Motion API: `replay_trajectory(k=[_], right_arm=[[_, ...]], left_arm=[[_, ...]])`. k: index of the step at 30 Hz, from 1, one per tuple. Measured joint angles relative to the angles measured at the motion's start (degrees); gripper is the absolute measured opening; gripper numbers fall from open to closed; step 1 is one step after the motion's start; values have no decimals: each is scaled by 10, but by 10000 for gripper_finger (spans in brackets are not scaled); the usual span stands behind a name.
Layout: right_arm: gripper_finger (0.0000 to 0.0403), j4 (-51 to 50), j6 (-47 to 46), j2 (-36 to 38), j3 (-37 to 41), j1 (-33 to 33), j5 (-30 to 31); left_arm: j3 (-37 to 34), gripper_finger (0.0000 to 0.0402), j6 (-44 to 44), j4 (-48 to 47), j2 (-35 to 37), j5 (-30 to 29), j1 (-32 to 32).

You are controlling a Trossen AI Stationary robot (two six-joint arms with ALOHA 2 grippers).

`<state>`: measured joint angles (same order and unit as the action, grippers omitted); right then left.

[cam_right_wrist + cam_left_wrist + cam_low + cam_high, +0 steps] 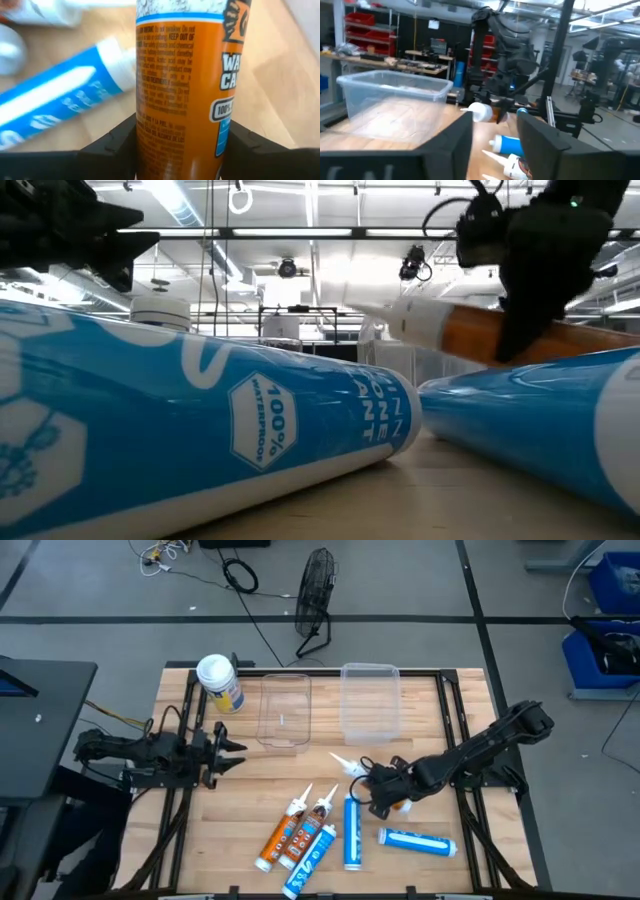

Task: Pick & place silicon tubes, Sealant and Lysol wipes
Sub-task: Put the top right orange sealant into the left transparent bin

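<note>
Sealant tube, orange, sat gripped across its body in the right tool at mid-desk, ready for the bins; the left tool hovered part-open, empty, near the wipes.

My left arm lies low along the left side of the desk, reaching inward, its left gripper empty with the fingers parted and a clear gap between them. My right arm comes in from the right edge, elbow bent and forearm angled down toward the middle of the desk. My right gripper is clamped around an orange sealant tube, one finger pressed against each side.
</note>
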<state>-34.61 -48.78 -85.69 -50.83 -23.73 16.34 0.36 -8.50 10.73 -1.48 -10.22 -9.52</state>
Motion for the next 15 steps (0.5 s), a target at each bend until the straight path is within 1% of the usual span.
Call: replay_trajectory(k=[4,9,12,15], right_arm=[[198,20,27,19,-1,1,29],[198,45,62,43,-1,2,94],[198,103,107,52,-1,3,118],[198,176,160,52,-1,4,129]], left_arm=[[0,200,18,25,0,0,0],[0,200,49,61,0,-2,0],[0,195,62,86,0,-11,0],[0,194,72,106,0,-11,0]])
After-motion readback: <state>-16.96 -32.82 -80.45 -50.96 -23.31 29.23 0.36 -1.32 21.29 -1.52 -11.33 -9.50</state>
